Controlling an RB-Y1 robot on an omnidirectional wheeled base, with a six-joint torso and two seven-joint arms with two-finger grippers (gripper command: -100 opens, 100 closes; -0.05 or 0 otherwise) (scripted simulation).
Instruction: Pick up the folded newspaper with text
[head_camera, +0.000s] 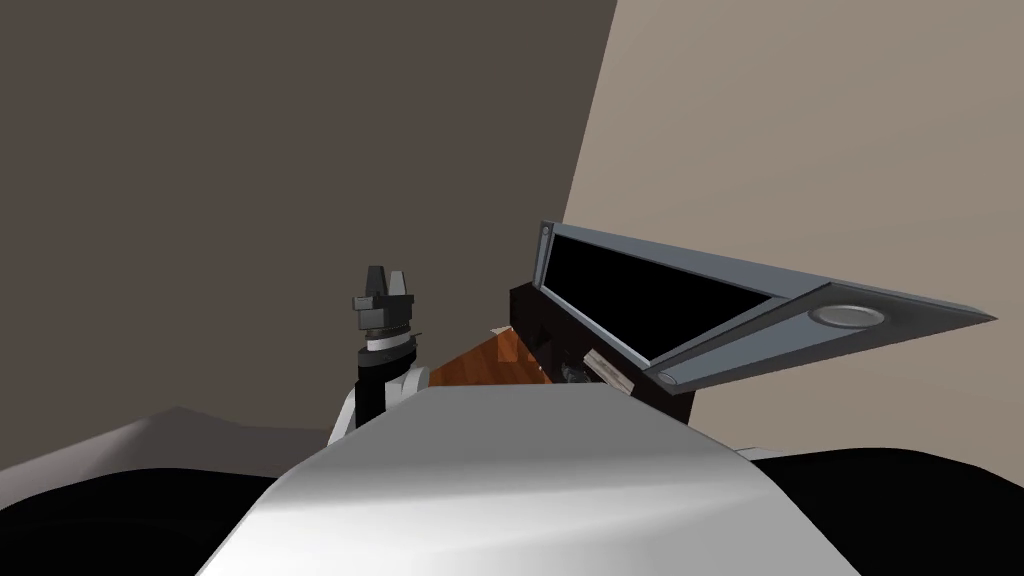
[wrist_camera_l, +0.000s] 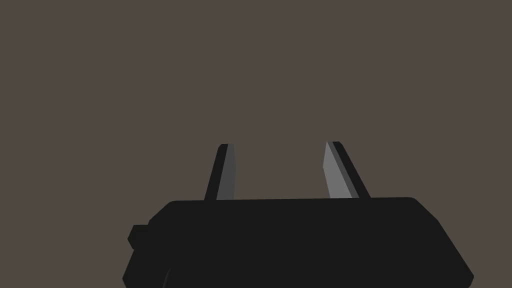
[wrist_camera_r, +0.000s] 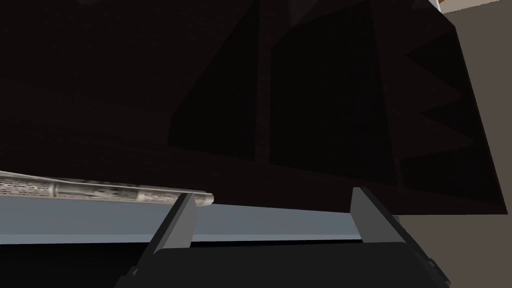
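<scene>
Right fingers apart beside newspaper end, left fingers apart, forearm raised.

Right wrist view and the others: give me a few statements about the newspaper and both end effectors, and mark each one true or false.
1. The newspaper carries printed text. True.
2. The right end effector is shut on the newspaper. False: its fingers stand open, and the paper's end sits beside one finger, not between them.
3. The left end effector is open and empty. True.
4. The newspaper lies on a chair. False: in the head view it lies at a dark cabinet, close by a grey-framed black screen.
</scene>
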